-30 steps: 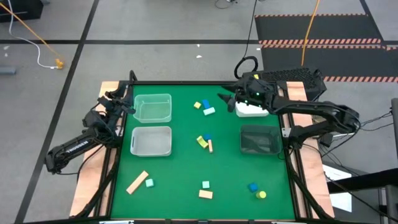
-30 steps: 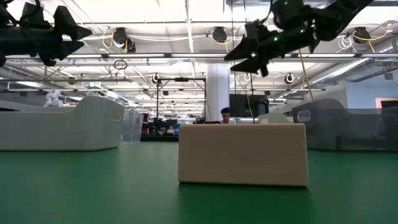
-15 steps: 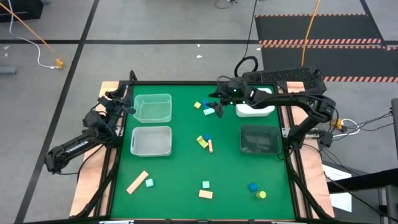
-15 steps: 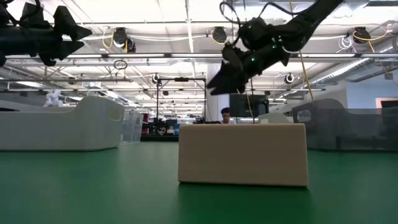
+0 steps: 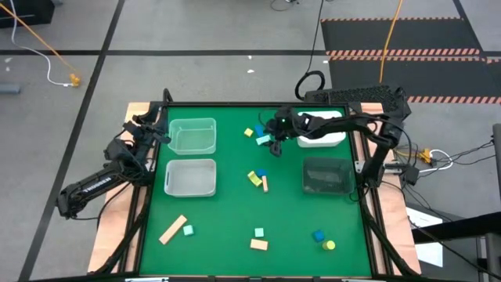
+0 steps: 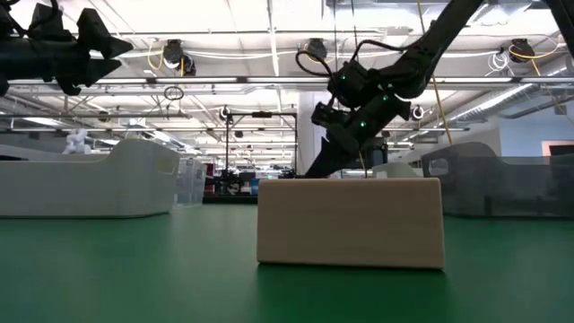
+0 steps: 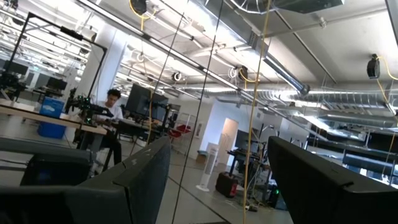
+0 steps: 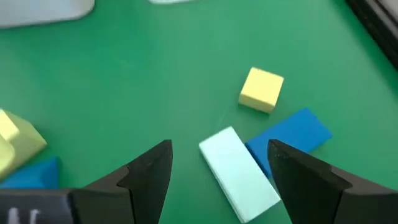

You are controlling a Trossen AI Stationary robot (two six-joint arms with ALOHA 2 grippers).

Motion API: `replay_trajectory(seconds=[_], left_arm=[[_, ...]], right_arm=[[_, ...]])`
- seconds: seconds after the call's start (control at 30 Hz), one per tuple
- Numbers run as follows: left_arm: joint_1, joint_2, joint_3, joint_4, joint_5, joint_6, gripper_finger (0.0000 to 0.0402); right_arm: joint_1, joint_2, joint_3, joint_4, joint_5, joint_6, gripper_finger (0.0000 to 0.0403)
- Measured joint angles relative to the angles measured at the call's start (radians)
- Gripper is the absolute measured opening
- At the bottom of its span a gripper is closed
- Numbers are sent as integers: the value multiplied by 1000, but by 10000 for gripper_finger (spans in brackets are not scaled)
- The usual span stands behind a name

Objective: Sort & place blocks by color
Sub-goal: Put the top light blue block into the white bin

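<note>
My right gripper (image 5: 270,141) is open and slants down over a far-middle group of blocks. In the right wrist view a mint bar (image 8: 239,174) lies between its fingers' line, with a yellow cube (image 8: 261,89) and a blue block (image 8: 289,134) beside it. A second group lies mid-table: yellow (image 5: 254,179), blue (image 5: 261,171), tan (image 5: 265,185). Near the front lie a tan plank (image 5: 172,229), a mint cube (image 5: 188,230), a tan block (image 5: 258,244) and a yellow cylinder (image 5: 329,245). My left gripper (image 5: 160,133) waits open at the table's left edge, raised.
A clear bin and a light grey bin stand at the left. A white bin (image 5: 321,138) and a dark bin (image 5: 327,175) stand at the right. In the low view a tan block (image 6: 350,222) fills the foreground and hides my right gripper's fingertips.
My right gripper has come down and gone toward the table's left, from beside the white bin to above the far group of blocks. It has tipped downward and rolled on the way. Its fingers stay apart. No block has moved.
</note>
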Motion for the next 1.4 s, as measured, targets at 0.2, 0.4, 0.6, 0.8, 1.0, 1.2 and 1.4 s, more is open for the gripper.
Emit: replay_trajectory(seconds=[0.2, 0.4, 0.6, 0.8, 1.0, 1.2, 1.4], left_arm=[[0, 0, 0, 0, 0, 0, 269], [0, 0, 0, 0, 0, 0, 269], [0, 0, 0, 0, 0, 0, 269], [0, 0, 0, 0, 0, 0, 269], [0, 0, 0, 0, 0, 0, 269], [0, 0, 0, 0, 0, 0, 269], [0, 0, 0, 0, 0, 0, 269]], right_arm=[[0, 17, 0, -7, 73, -97, 254], [0, 17, 0, -41, 106, -134, 254], [0, 17, 0, -46, 105, -134, 254], [0, 62, -1, -26, 108, -121, 254], [-4, 116, 1, 4, 115, -88, 254], [-7, 124, 1, 15, 100, -32, 253], [13, 124, 1, 6, 104, -32, 217]])
